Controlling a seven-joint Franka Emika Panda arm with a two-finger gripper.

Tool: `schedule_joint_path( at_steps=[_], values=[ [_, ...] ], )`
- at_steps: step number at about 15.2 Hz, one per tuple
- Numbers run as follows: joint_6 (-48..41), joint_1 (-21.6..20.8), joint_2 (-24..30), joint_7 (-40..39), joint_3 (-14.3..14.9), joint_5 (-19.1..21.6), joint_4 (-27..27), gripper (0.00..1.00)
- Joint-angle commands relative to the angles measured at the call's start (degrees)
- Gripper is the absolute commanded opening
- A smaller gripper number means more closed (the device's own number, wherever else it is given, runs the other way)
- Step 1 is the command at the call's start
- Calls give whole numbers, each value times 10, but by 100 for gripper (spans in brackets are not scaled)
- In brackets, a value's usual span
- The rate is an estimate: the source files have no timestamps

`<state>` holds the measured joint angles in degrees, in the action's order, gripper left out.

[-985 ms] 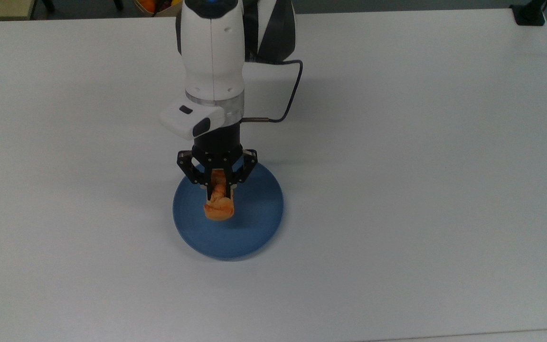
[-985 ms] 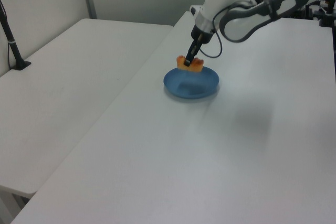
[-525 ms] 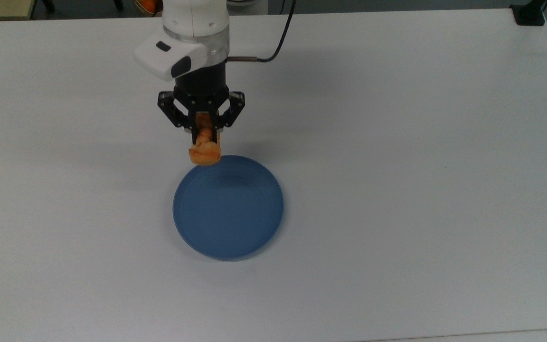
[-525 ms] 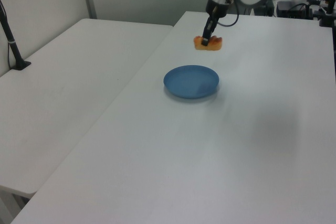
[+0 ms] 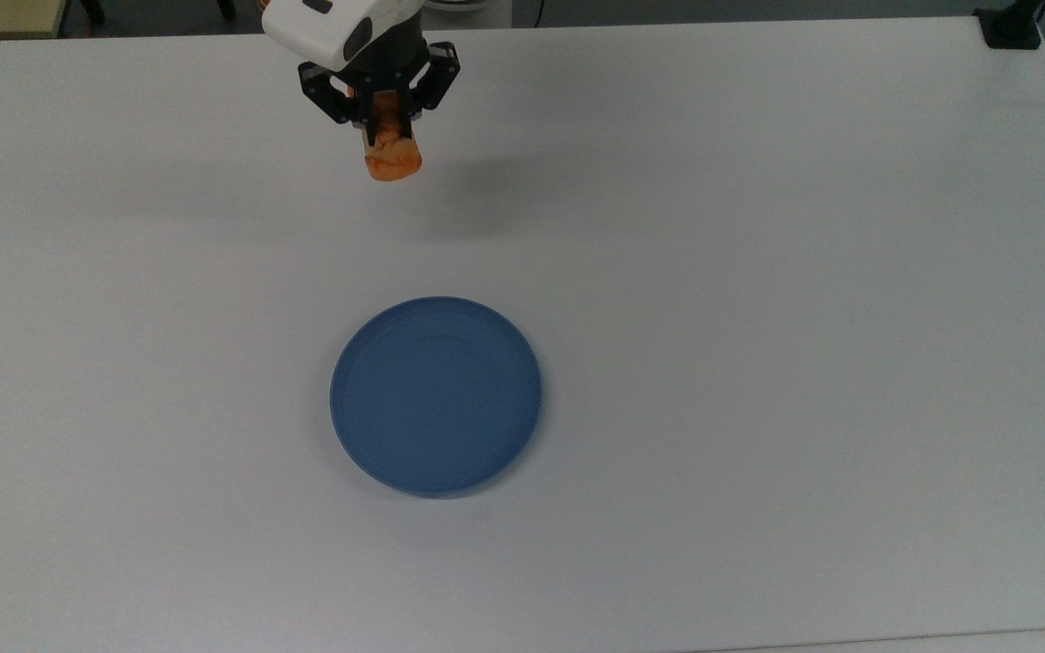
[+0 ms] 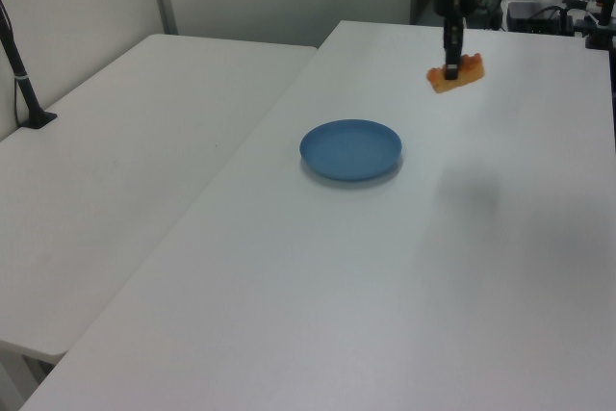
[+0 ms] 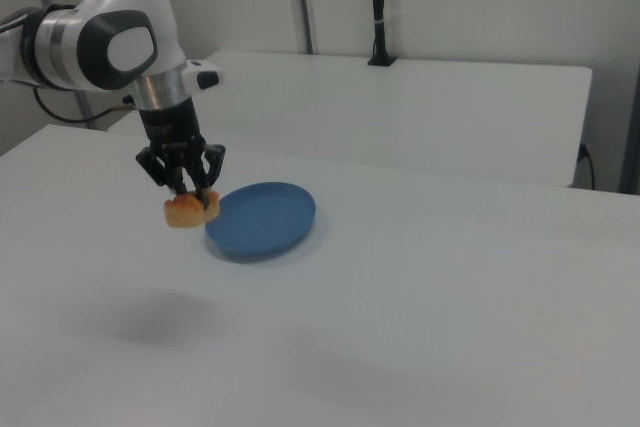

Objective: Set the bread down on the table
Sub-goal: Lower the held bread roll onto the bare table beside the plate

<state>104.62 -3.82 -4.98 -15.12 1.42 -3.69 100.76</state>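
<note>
Golden bread point(image 5: 391, 154), pinched in my gripper point(image 5: 381, 127) and held in the air over the far side of the white table point(image 5: 758, 272), well clear of the blue plate point(image 5: 436, 394); carry step, so next I lower and release it.

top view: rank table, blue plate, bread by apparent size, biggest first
1. table
2. blue plate
3. bread, held off the table by the gripper, so maybe nearer the camera; it looks smallest by far anyway.
</note>
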Motion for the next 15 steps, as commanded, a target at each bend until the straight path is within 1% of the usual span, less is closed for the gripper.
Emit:
schedule_joint_path(
  at_steps=[1,7,11,15],
  values=[
    [-14,13,53,-39,4,20,87,31],
    [-3,18,49,-40,4,21,156,31],
    [76,12,40,-39,3,21,208,31],
    [138,9,21,-26,1,22,227,31]
  ],
)
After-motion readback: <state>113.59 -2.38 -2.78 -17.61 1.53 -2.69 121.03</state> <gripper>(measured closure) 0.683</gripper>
